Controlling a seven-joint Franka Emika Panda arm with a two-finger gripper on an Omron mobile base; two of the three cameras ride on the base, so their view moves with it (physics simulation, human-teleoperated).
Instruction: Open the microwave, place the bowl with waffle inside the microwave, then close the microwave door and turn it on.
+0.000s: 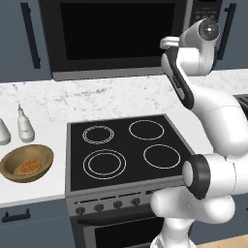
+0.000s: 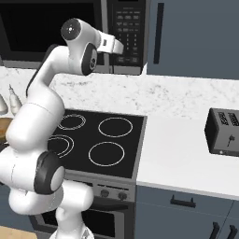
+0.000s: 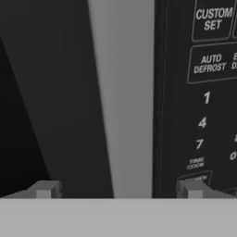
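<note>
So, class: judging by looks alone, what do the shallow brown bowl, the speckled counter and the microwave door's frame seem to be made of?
Shallow brown bowl: probably wood, matte, with a warm brown tone.
Speckled white counter: looks like marble or similar stone, smooth, with grey veining.
Microwave door frame: apparently brushed steel, with a soft grey sheen; the window beside it looks like dark glass.

I see a black four-ring cooktop (image 1: 127, 149) set in the white marble counter (image 2: 186, 158). Two white shakers (image 1: 25, 126) stand at its left; a dark toaster (image 2: 224, 131) sits well to its right.
</note>
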